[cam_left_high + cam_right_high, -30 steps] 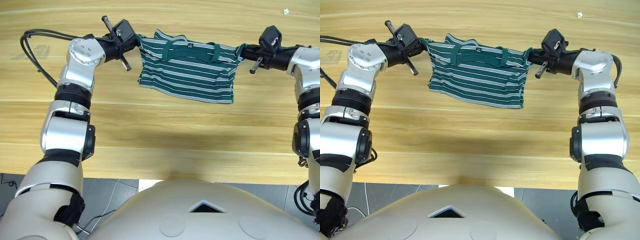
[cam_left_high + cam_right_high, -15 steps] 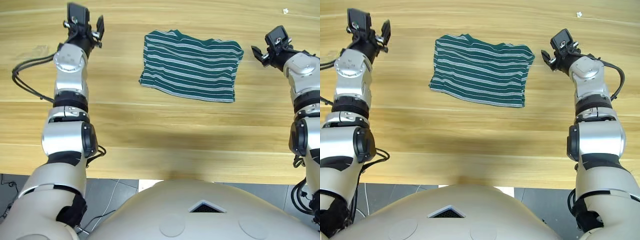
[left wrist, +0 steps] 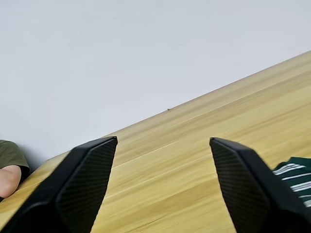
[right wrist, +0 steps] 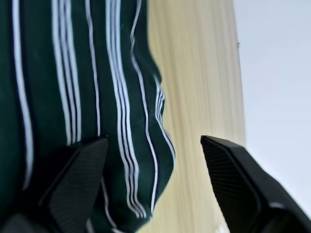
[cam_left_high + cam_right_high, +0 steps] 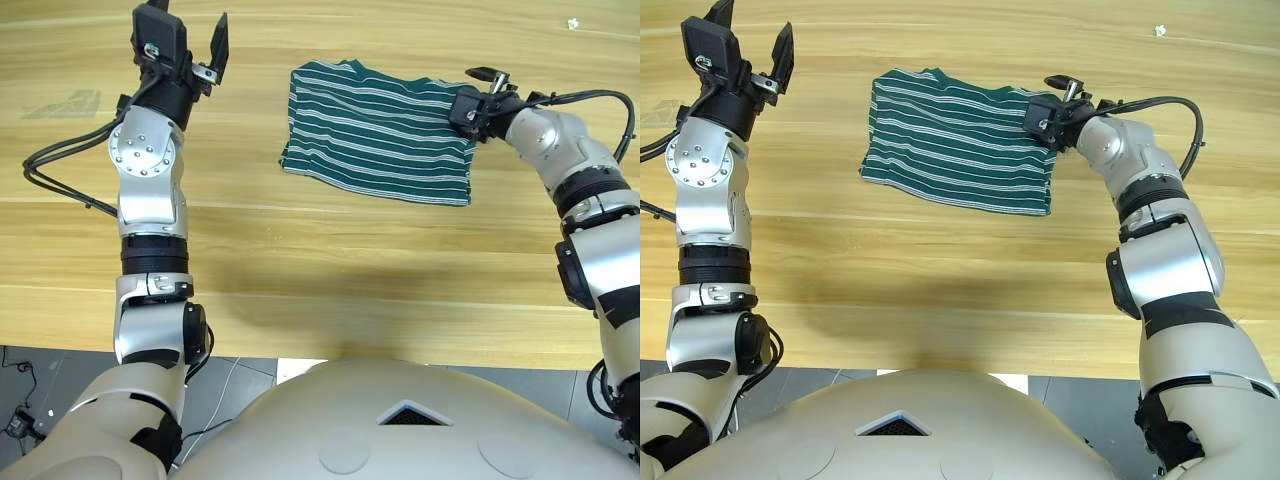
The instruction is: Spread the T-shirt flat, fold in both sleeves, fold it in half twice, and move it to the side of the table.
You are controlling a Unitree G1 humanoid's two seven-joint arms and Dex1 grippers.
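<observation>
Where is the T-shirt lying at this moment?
In the eye views the T-shirt lies folded on the table's far middle, its right edge at the open right tool.

T-shirt (image 5: 380, 135) lies on the table (image 5: 300, 260), toward the far middle. Right gripper (image 4: 153, 141) is at the shirt's right edge near the far corner, one finger over cloth, one over bare wood. Left gripper (image 5: 752, 28) is up at far left, well apart from the shirt. Scrap (image 5: 572, 22) far right.
</observation>
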